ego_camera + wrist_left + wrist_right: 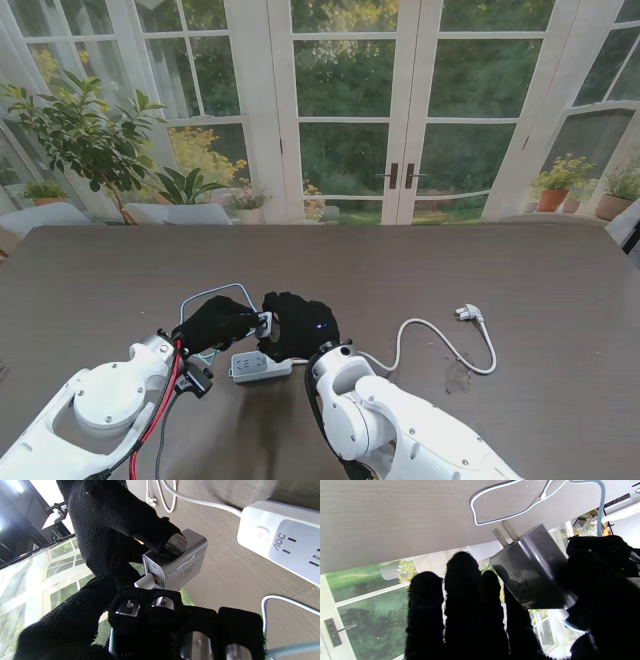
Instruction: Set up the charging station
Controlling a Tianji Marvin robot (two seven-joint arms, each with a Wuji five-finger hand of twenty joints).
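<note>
Counter (520, 270): dark wood-grain, mostly bare, glass doors beyond its far edge.

Power strip (260, 366): white, lying flat close to me, just beside both hands and nearer to me than they are; sockets face up, switch visible in the left wrist view (282, 542). Its white cord (430, 345) loops off to the right and ends in a plug (468, 314) lying loose on the counter, well apart from the strip.

Right hand (298, 325): black-gloved, lifted off the counter, thumb and fingers part open around the grey charger brick (178, 560). Right wrist view shows the brick's two prongs (505, 533) free and pointing toward the counter at a tilt.

Left hand (215, 322): gloved, touching the right hand, fingertips closed on the brick; the white connector (146, 582) of the pale blue cable (215, 292) sits at the brick's port. Whether it is fully seated, cannot tell.

Cable: thin loop lying on the counter just beyond the hands.

Step in hand, by my reading: passing the charger, cable at its port, from left hand to right in the air. Early-to-middle of the job.

Next move calls for closing the right hand on the brick and letting go with the left, then turning the brick so its prongs stand upright over a socket on the strip. Tilted prongs would likely miss the slots.
</note>
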